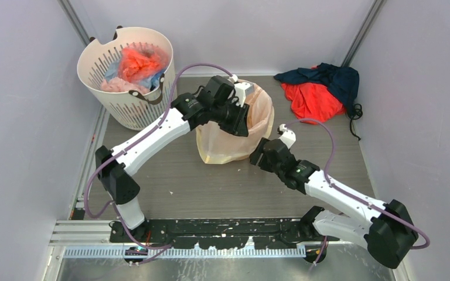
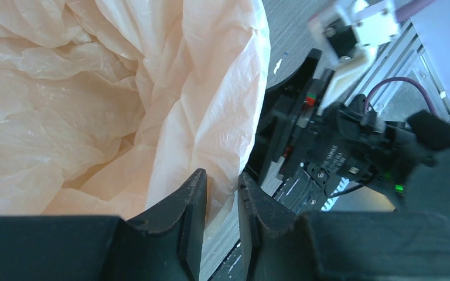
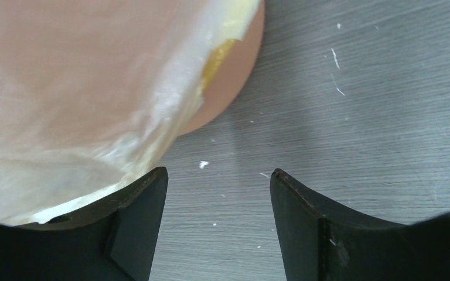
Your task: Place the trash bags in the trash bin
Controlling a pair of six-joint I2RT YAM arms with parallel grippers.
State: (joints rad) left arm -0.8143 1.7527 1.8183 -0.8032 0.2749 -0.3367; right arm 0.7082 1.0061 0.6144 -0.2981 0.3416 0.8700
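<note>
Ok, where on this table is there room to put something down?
Best: bare table in front of the bin, between left arm and right arm. A smaller strip lies between the bin and the cloth heap. Crowded at the bin, around the left hand and right hand, and beside the basket.

The trash bag (image 1: 228,146) was a translucent pale peach-yellow film, wrinkled and streaked with whitish glints. The trash bin (image 3: 237,88) under it showed smooth orange. Behind the bin to its left, the slotted basket (image 1: 123,111) was cream-white with dark brown handles. It held red-orange (image 1: 137,63), pink (image 1: 114,86) and blue (image 1: 110,70) plastic bundles. Behind the bin to its right, the cloth heap (image 1: 319,88) was red and navy. The table (image 1: 211,187) around the bin was grey-brown with a fine wood grain and scattered white specks. The left arm (image 1: 152,137) and right arm (image 1: 340,193) were white with black joints and carried purple cables (image 1: 331,149).
</note>
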